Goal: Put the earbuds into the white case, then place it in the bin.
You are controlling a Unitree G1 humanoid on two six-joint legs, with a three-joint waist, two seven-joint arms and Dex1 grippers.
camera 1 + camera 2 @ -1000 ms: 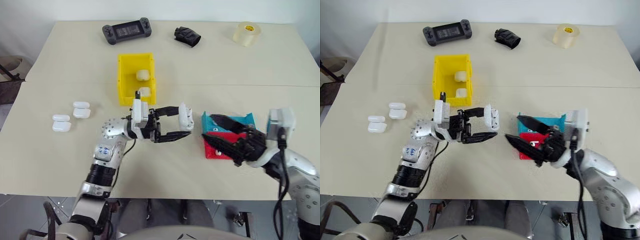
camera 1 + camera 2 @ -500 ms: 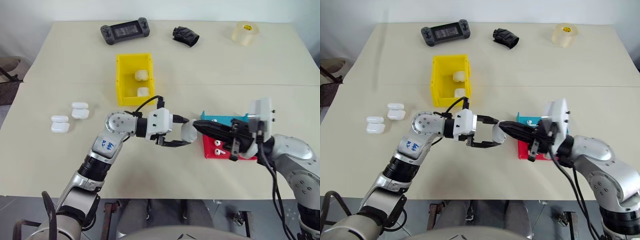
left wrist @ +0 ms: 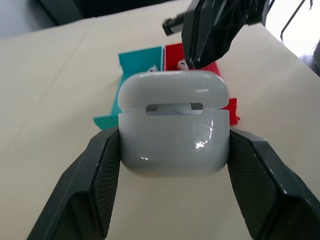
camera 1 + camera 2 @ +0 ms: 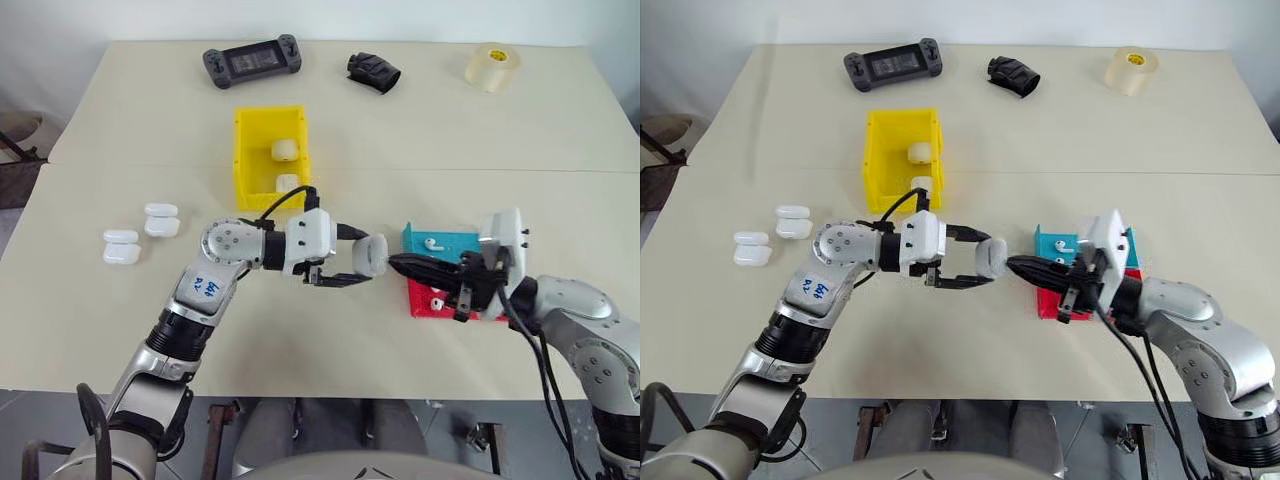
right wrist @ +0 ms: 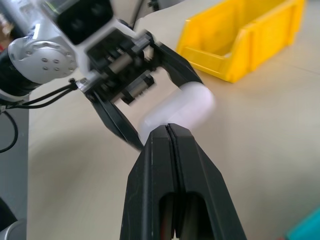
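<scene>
My left gripper is shut on the white case, holding it above the table's middle. In the left wrist view the case sits between both fingers, with a narrow gap under its lid. My right gripper is shut, and its tips point at the case's right side, very close to it. One of the earbuds lies in the blue tray, another earbud in the red tray. The yellow bin stands behind my left arm with two white cases inside.
Two more white cases lie at the left of the table. Along the far edge sit a black game console, a black crumpled object and a tape roll.
My right gripper has gone from open to shut and moved left from over the trays up to the case. My left gripper turned while keeping the case.
</scene>
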